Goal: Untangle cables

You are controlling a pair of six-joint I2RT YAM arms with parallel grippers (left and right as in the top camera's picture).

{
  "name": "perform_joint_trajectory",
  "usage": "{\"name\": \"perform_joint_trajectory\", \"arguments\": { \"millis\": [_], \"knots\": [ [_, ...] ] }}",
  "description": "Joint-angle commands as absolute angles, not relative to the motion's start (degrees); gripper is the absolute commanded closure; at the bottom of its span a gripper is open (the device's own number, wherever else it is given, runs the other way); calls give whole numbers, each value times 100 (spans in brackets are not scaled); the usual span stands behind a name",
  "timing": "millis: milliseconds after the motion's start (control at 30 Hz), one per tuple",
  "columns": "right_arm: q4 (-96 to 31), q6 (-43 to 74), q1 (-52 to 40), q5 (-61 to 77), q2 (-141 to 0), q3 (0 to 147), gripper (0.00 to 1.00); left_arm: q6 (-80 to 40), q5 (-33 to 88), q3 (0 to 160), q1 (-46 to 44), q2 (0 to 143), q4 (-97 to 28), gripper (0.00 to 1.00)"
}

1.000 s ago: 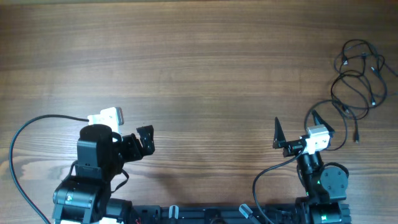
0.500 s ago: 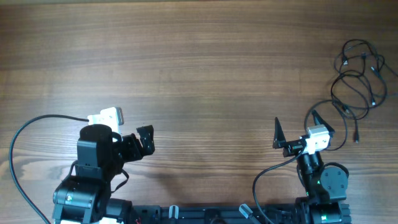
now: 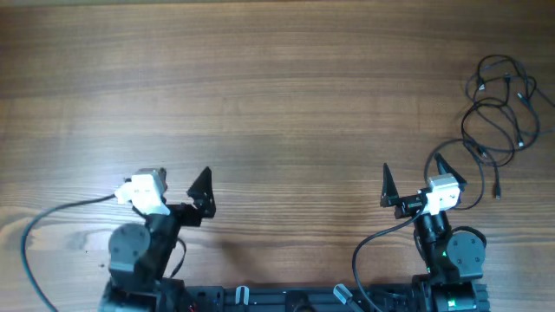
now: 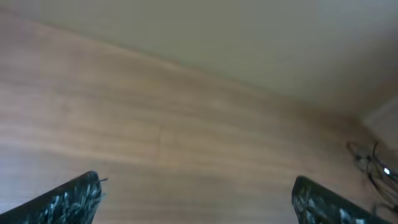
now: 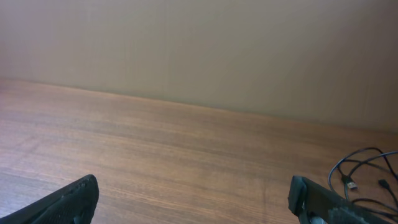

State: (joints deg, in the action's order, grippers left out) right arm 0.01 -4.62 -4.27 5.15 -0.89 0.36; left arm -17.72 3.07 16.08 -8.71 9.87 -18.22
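Overhead: left tool (image 4: pixel 199 208) and right tool (image 3: pixel 416 178) gape wide, holding nothing; tangled black cables (image 3: pixel 506 78) far right

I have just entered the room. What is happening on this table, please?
Two robot arms are at a wooden table, meant to untangle cables. The cables lie in a loose tangle at the far right corner, and nothing touches them. The left pincer and the right pincer are both open and empty, near the front edge. The right one is closer to the tangle. The untangling is not yet begun.
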Motion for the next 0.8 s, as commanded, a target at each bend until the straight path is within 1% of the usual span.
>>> {"name": "perform_joint_trajectory", "arguments": {
  "millis": [0, 33, 133, 200, 267, 300, 367, 433, 500, 600, 767],
  "knots": [
    [32, -449, -399, 620, -27, 30, 0, -1664, 493, 720, -749, 270, -805, 0],
    [32, -447, -399, 620, -27, 30, 0, -1638, 495, 576, -725, 93, -613, 0],
    [32, -447, -399, 620, -27, 30, 0, -878, 819, 368, -631, 19, -34, 0],
    [32, -447, -399, 620, -27, 30, 0, -121, 939, 331, -620, 19, 3, 0],
    [34, -447, -399, 622, -27, 30, 0, 283, 1007, 174, -620, 19, 71, 0],
    [32, -449, -399, 620, -32, 30, 0, 281, 1007, 23, -620, 19, 73, 0],
    [34, -447, -399, 622, -43, 30, 0, 331, 1022, 32, -620, 19, -368, 0],
    [34, -447, -399, 622, -43, 30, 0, 563, 1020, 32, -620, 19, -368, 0],
    [34, -447, -399, 622, -43, 30, 0, 552, 1004, 32, -622, 19, -373, 0],
    [32, -449, -399, 622, -43, 30, 0, 202, 1004, 32, -620, 19, -364, 0],
    [32, -447, -399, 622, -43, 30, 0, 193, 1000, 32, -620, 19, -351, 0]
  ]
}}
